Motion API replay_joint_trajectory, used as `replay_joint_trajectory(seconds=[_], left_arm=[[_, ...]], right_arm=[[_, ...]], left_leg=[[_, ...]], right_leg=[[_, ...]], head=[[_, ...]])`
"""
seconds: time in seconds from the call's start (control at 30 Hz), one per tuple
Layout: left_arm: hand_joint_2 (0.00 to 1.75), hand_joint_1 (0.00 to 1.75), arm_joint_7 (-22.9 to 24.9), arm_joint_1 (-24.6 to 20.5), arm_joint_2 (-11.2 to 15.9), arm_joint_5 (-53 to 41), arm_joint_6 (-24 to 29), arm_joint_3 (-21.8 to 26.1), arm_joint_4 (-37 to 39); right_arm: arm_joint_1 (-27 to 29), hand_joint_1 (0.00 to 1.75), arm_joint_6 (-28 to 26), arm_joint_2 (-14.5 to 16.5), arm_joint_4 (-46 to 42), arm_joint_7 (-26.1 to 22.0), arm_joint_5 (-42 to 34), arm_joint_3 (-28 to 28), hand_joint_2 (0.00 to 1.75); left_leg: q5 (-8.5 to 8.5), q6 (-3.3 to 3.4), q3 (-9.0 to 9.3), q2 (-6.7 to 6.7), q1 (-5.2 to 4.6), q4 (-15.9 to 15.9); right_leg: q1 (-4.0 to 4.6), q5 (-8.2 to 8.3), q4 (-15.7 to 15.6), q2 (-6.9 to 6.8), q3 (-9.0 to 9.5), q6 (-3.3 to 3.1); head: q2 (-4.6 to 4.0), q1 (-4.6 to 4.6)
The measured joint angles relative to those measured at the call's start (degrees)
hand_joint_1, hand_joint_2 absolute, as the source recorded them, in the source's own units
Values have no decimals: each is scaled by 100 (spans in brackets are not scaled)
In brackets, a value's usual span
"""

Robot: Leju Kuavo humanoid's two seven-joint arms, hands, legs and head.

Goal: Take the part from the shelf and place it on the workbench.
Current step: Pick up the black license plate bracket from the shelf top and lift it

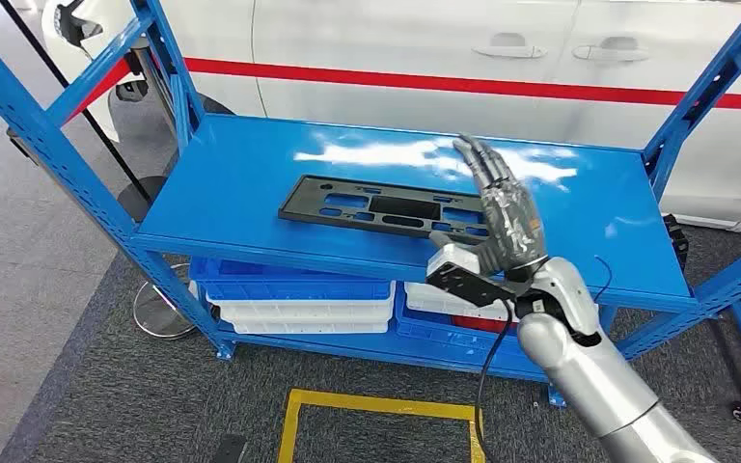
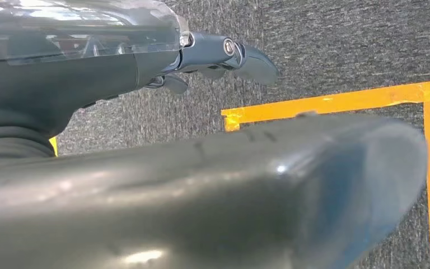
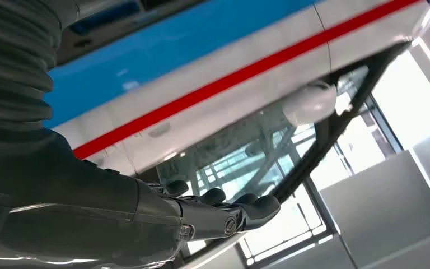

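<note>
Part (image 1: 382, 206) lies flat on the shelf (image 1: 232, 169), long axis crosswise. Right hand (image 1: 502, 207), fingers straight and empty, hovers at its right end; left hand (image 2: 218, 56) hangs low, fingers loosely curled, empty.

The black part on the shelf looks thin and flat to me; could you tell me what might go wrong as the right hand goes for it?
1. The part lies flat on the glossy shelf, so the fingers may slide it instead of getting under an edge.
2. The right hand is open above the part's right end; gripped there alone, the long part could tilt and slip.
3. A push forward could send it to the shelf's back edge, toward the car.
</note>
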Motion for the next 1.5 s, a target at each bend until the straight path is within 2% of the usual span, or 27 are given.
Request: replay_joint_trajectory(seconds=[0.07,0.1,0.17,0.33,0.37,0.43,0.5,0.53,0.57,0.6,0.67,0.7,0.8,0.87,0.9,0.97,1.0,1.03,1.07,1.1,1.13,1.17,1.23,1.33,1.4,1.47,1.5], left_arm=[[0,0,-20,1,-8,-15,16,-1,0],[0,0,-42,2,-14,-34,33,-1,0],[0,0,-91,-14,-20,-77,76,-2,1],[0,0,-213,-37,-22,-93,163,-41,4],[0,0,-243,-42,-22,-93,180,-46,4],[0,0,-294,-45,-22,-92,195,-47,6],[0,0,-350,-39,-23,-83,187,-47,21],[0,0,-384,-39,-24,-74,165,-47,30],[0,0,-420,-43,-23,-64,128,-47,37],[0,0,-450,-47,-23,-54,80,-47,39],[0,0,-492,-53,-23,-26,-18,-46,40],[0,0,-508,-52,-25,-7,-51,-46,41],[0,0,-536,-36,-26,30,-90,-41,42],[0,0,-548,-39,-27,30,-93,-35,43],[0,0,-552,-43,-28,28,-92,-33,44],[0,0,-554,-44,-32,27,-84,-32,44],[0,0,-551,-37,-34,27,-78,-31,45],[0,0,-549,-29,-35,27,-71,-30,46],[0,0,-544,-23,-35,27,-66,-28,47],[0,0,-535,-21,-37,25,-62,-27,48],[0,0,-524,-18,-48,23,-60,-26,48],[0,0,-510,-23,-59,21,-55,-25,49],[0,0,-476,-28,-86,19,-41,-22,50],[0,0,-451,-31,-93,9,-28,-22,53],[0,0,-452,-35,-84,2,-31,-21,55],[0,0,-452,-32,-78,1,-39,-21,56],[0,0,-452,-21,-76,1,-43,-21,57]], right_arm=[[6,0,-16,100,155,1,120,43,175],[14,0,-32,203,310,2,237,86,175],[28,0,-63,430,620,6,465,182,175],[127,0,-121,939,1319,12,1010,388,175],[151,0,-128,1029,1410,7,1131,412,175],[208,0,-142,1216,1634,-10,1349,466,175],[299,0,-169,1477,2079,-62,1600,589,175],[373,0,-187,1605,2289,-113,1758,654,175],[450,0,-207,1714,2450,-175,1912,708,175],[511,0,-231,1799,2555,-232,2030,739,175],[550,0,-305,1926,2713,-304,2118,757,175],[552,0,-348,1972,2782,-327,2126,757,175],[585,0,-482,2077,2941,-383,2130,757,175],[596,0,-592,2143,3029,-402,2121,757,175],[599,0,-643,2163,3071,-405,2114,756,175],[618,0,-733,2186,3168,-408,2098,753,175],[634,0,-762,2189,3214,-409,2094,752,175],[646,0,-785,2192,3251,-409,2092,751,175],[653,0,-810,2200,3279,-409,2091,750,175],[653,0,-850,2212,3300,-409,2089,745,175],[647,0,-910,2227,3312,-411,2085,732,175],[641,0,-990,2245,3313,-415,2088,706,175],[638,0,-1126,2271,3255,-423,2140,588,175],[620,0,-1196,2303,3018,-431,2340,272,175],[566,0,-1217,2341,2835,-433,2514,-5,175],[509,0,-1228,2370,2710,-432,2649,-289,175],[502,0,-1228,2374,2670,-431,2713,-406,175]], left_leg=[[-43,-34,3,-12,13,53],[-94,-75,-5,-21,22,111],[-192,-175,-64,-25,10,248],[-326,-329,-169,-3,35,418],[-438,-354,-262,2,42,620],[-725,-391,-617,6,51,1314],[-809,-409,-918,6,61,1821],[-704,-412,-945,6,65,1796],[-514,-410,-878,7,70,1570],[-292,-406,-744,8,76,1205],[-40,-374,-490,2,60,590],[-14,-344,-432,-2,48,445],[-22,-199,-416,-11,26,384],[-8,-92,-395,-6,26,348],[-8,-53,-388,-2,17,340],[-21,7,-384,-1,-27,338],[-29,27,-376,-4,-55,339],[-38,46,-361,-7,-89,339],[-50,64,-337,-11,-126,339],[-67,80,-306,-14,-161,339],[-85,92,-278,-15,-181,337],[-104,91,-260,-16,-202,339],[-129,60,-252,-8,-192,332],[-175,-14,-174,9,-206,281],[-333,-83,-250,7,-200,549],[-587,-197,-648,4,-105,1282],[-636,-264,-858,6,-51,1602]], right_leg=[[-20,288,-404,-3,152,12],[-33,484,-752,-5,286,19],[-24,657,-1257,0,467,-21],[11,603,-1328,19,459,-231],[3,602,-1343,13,475,-261],[7,588,-1351,-2,500,-295],[15,571,-1350,1,522,-313],[14,562,-1349,7,535,-314],[10,552,-1347,13,550,-308],[5,539,-1344,17,566,-292],[19,526,-1341,22,578,-227],[28,529,-1347,24,579,-188],[31,537,-1382,25,596,-70],[24,388,-1157,15,498,-32],[31,240,-869,10,358,-35],[64,-68,-112,8,-40,-57],[89,-117,146,8,-189,-79],[120,-56,203,8,-243,-119],[156,106,34,9,-182,-179],[205,330,-320,12,-22,-263],[254,502,-709,10,166,-379],[297,618,-1043,2,324,-476],[362,650,-1343,-14,467,-598],[335,672,-1533,-8,594,-569],[247,694,-1694,-20,749,-517],[186,659,-1736,-31,844,-478],[160,627,-1733,-32,878,-449]], head=[[0,0],[0,0],[1,-2],[2,-17],[2,-19],[1,-22],[1,-22],[1,-22],[1,-22],[0,-22],[1,-22],[1,-22],[1,-21],[2,-21],[2,-21],[1,-21],[1,-20],[1,-21],[1,-21],[2,-20],[1,-21],[2,-23],[1,-24],[2,-20],[1,-25],[1,-33],[1,-34]])
